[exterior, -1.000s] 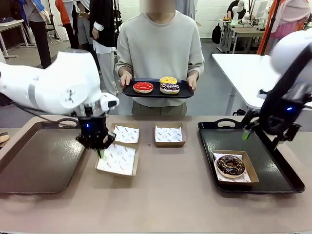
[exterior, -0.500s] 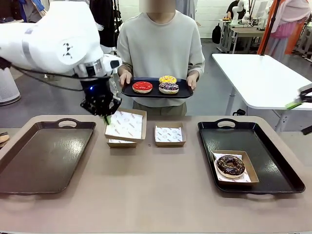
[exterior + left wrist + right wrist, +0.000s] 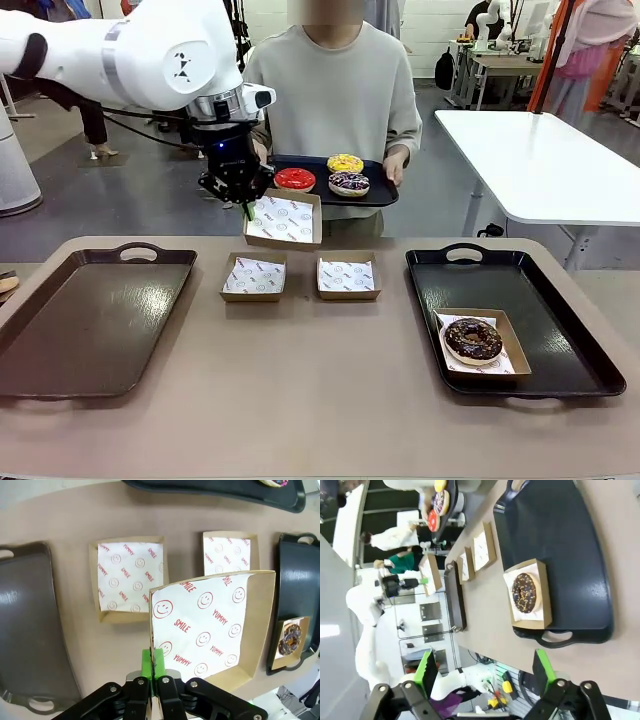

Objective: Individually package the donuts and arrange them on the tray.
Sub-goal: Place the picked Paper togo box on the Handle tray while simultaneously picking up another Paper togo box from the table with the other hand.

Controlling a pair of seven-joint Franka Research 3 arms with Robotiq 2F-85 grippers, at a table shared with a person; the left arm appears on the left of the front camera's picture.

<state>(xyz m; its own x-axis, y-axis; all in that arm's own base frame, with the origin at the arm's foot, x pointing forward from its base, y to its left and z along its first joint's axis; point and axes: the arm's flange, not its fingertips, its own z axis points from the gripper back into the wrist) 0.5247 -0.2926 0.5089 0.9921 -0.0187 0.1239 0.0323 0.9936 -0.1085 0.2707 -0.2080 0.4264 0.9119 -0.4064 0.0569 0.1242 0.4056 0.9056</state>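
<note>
White left arm (image 3: 150, 55), black green-padded fingers (image 3: 147, 662)

The dark tray (image 3: 470, 285) looks glossy, probably plastic; the box (image 3: 260, 625) is matt cardboard lined with printed paper (image 3: 200, 625).

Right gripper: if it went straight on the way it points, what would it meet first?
Probably the bare table, just beside the black tray and near the boxed chocolate donut. The right gripper is open, and depth is unclear.
</note>
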